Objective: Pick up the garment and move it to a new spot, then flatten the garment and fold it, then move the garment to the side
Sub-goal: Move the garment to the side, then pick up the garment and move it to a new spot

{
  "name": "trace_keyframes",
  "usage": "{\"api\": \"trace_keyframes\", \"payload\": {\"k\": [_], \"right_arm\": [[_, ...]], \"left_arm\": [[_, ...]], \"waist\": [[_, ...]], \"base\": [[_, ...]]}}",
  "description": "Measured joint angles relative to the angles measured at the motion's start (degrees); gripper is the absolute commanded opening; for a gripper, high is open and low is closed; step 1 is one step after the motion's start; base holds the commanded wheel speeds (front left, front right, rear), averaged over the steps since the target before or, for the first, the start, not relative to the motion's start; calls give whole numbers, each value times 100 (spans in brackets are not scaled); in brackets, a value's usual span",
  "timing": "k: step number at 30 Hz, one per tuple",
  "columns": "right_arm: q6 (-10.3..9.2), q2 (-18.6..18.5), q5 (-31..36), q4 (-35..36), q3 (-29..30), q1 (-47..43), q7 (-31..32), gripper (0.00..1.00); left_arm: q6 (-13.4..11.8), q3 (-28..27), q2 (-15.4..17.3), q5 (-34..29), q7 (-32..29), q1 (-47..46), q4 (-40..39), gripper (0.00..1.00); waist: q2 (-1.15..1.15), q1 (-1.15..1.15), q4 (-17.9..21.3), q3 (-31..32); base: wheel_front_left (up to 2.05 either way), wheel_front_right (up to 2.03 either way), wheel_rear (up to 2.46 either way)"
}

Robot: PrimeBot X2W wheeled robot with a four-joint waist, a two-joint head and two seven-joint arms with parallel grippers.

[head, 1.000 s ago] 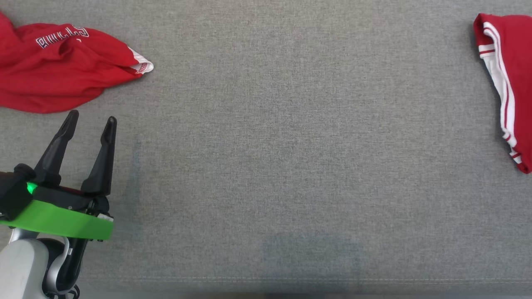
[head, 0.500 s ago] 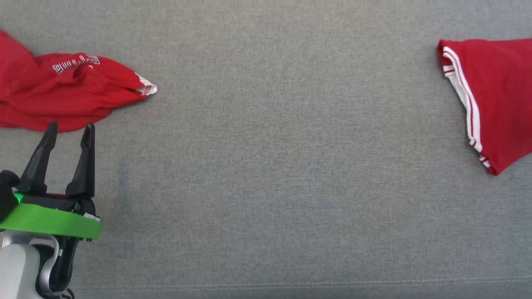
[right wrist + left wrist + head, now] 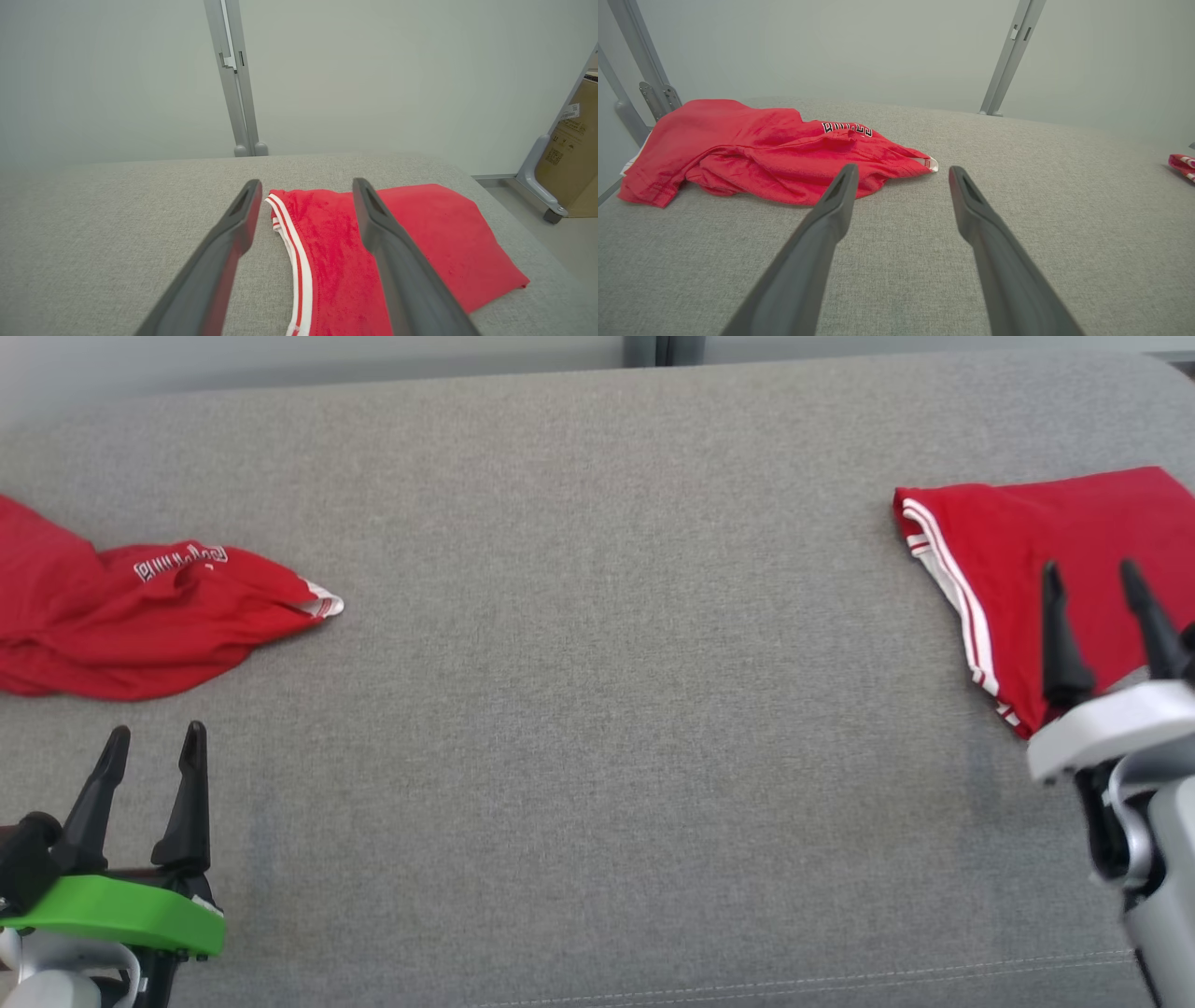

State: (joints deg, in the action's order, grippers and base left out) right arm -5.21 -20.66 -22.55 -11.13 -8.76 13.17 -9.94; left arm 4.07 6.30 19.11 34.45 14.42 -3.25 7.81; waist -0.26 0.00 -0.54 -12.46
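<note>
A crumpled red garment (image 3: 140, 625) with white lettering lies at the far left of the grey padded surface (image 3: 597, 709). My left gripper (image 3: 157, 733) stands open just in front of it, a short gap away, with nothing between its fingers. In the left wrist view the same garment (image 3: 752, 149) lies ahead and left of the open left gripper (image 3: 902, 170). A second red garment (image 3: 1018, 541) with white stripes lies flat and folded at the far right. My right gripper (image 3: 1090, 567) is open over its near edge. The right wrist view shows that striped garment (image 3: 420, 233) under the open right gripper (image 3: 307, 183).
The wide middle of the grey surface lies between the two garments. Its back edge (image 3: 373, 378) meets a pale wall with grey metal posts (image 3: 236, 84). A cardboard box (image 3: 572, 158) stands on the floor beyond the right end. A stitched front seam (image 3: 840, 980) runs near me.
The head camera has tilted up, so the whole picture has slid down and the back edge shows. My right gripper has come into view. The left gripper stands a little further from the crumpled garment.
</note>
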Motion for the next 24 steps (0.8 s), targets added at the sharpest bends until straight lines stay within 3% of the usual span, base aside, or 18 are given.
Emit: {"api": "trace_keyframes", "payload": {"k": [5, 11, 24], "right_arm": [[-82, 322, 144, -55, -120, -524, -311, 100], [-125, 376, 256, -141, -144, -930, -315, 100], [-143, 491, 610, -111, -435, -931, -371, 100]], "left_arm": [[-4, 16, -23, -89, 0, 137, 109, 100], [-4, 75, -42, -146, 0, 213, 101, 100], [-4, -8, -235, -304, 0, 212, 133, 100]], "waist": [[0, 0, 94, 254], [0, 0, 150, 453], [0, 0, -330, 574]], "base": [[0, 0, 0], [0, 0, 0], [0, 0, 0]]}}
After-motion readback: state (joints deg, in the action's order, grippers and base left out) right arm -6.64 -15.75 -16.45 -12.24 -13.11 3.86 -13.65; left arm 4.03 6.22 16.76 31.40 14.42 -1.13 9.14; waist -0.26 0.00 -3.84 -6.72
